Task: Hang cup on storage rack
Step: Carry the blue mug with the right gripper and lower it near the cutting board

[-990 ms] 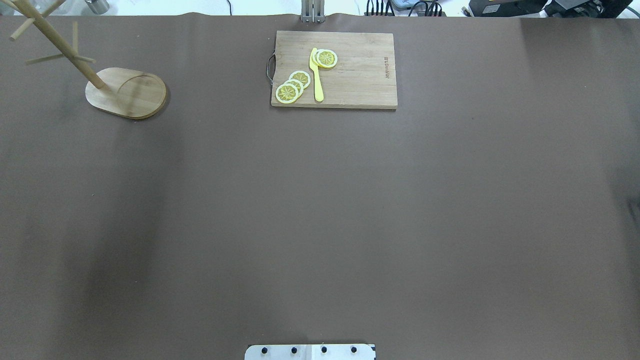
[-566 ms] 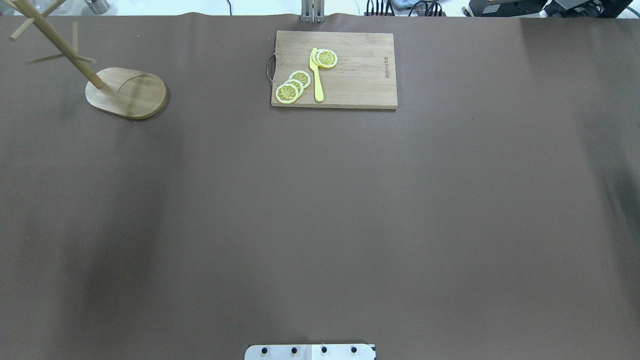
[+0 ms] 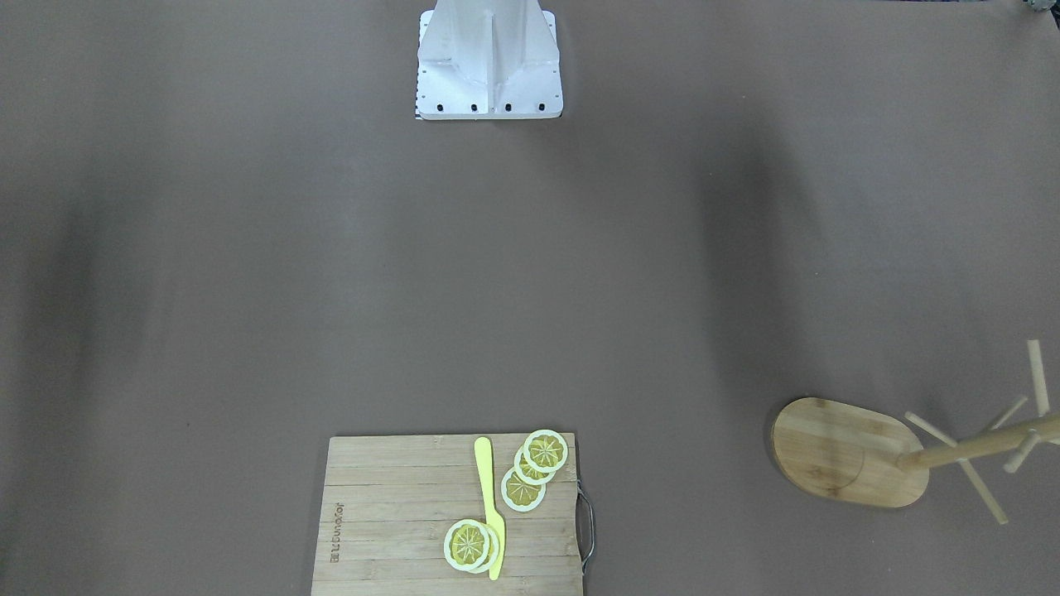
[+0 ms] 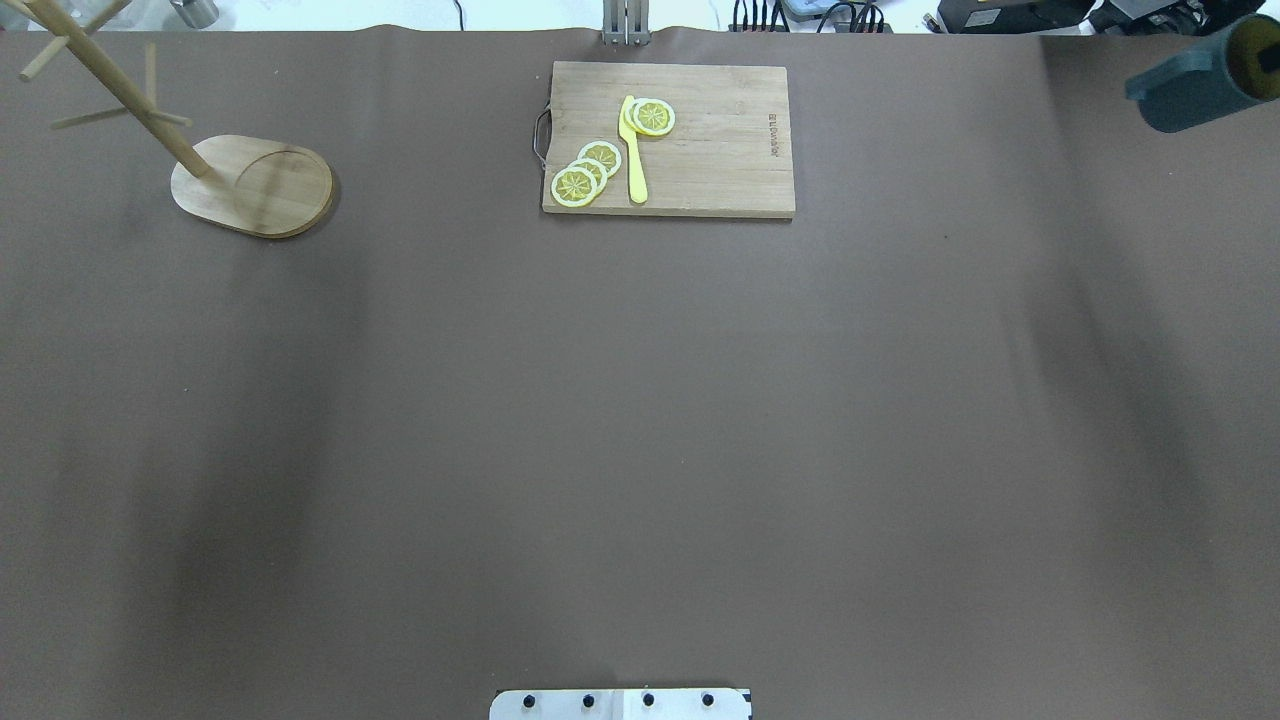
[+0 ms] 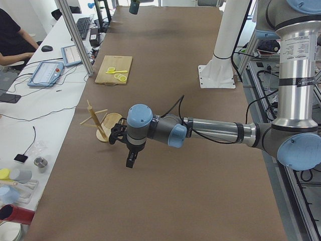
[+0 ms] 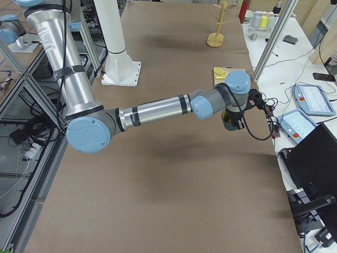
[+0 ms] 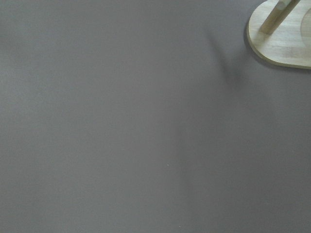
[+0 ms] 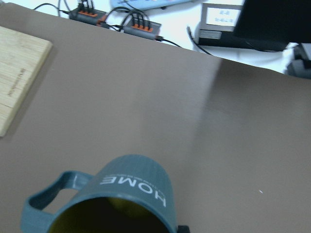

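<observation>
Cup [image 4: 1190,90] raised over the far right corner of the table [image 4: 640,420]

1. Cup position. In the overhead view the cup is off the surface, above the far right corner. It is tilted, with its mouth toward that view's right edge and its yellowish interior exposed. In the right wrist view the loop handle points to the view's left and the white "HOME" lettering reads upside down.

2. Right gripper [image 6: 237,118]. It sits at the end of the near, outstretched arm in the exterior right view and is clamped on the cup. The fingers are almost wholly hidden in the wrist view.

3. Left gripper [image 5: 130,163]. It hangs above the table, near the storage rack [image 4: 255,185]. Whether its fingers are spread or pressed together cannot be told.

4. Storage rack. It stands upright at the far left corner, well apart from the cup.

5. Cutting board [image 4: 720,150]. It lies at the far edge, between the rack and the cup. Lemon slices [image 4: 585,172] and a yellow knife [image 4: 634,160] rest on it.
</observation>
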### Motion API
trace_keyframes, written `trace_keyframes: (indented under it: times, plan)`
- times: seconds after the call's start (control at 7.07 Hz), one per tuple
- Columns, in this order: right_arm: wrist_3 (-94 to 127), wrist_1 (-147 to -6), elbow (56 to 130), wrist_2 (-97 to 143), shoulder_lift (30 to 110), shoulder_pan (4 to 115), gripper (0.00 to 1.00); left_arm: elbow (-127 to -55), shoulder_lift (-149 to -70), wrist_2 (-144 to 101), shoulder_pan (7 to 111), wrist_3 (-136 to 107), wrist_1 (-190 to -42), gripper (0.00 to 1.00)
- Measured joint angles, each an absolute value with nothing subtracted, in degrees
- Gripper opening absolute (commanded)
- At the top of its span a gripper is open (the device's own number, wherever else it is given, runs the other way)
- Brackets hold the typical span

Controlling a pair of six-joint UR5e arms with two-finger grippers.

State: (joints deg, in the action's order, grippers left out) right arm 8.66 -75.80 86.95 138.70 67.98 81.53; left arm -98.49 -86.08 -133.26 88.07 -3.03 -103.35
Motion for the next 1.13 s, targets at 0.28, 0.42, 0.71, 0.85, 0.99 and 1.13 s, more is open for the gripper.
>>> trace_keyframes:
  times: [0.28, 0.42, 0.71, 0.85, 0.99, 1.13]
  plan:
    - [19.9, -75.9, 88.6, 133.7, 60.4, 68.9, 0.0, -98.7, -86.1, -135.6, 88.0, -3.3, -103.4, 0.99]
    - [24.6, -75.9, 90.2, 130.7, 58.2, 62.7, 0.0, -98.6, -86.2, -136.4, 88.0, -3.4, -103.4, 0.99]
    - [28.3, -76.0, 92.4, 127.3, 55.1, 53.2, 0.0, -98.5, -86.2, -136.9, 88.0, -3.4, -103.3, 0.99]
    - [29.9, -76.5, 92.4, 124.7, 53.1, 48.9, 0.0, -98.3, -86.2, -137.0, 88.0, -3.4, -103.2, 0.99]
    - [31.7, -78.7, 91.5, 121.6, 50.5, 45.0, 0.0, -98.2, -86.2, -137.0, 88.0, -3.4, -103.2, 0.99]
    - [32.7, -81.6, 89.7, 119.4, 47.7, 42.2, 0.0, -98.0, -86.3, -137.0, 88.0, -3.4, -103.1, 0.99]
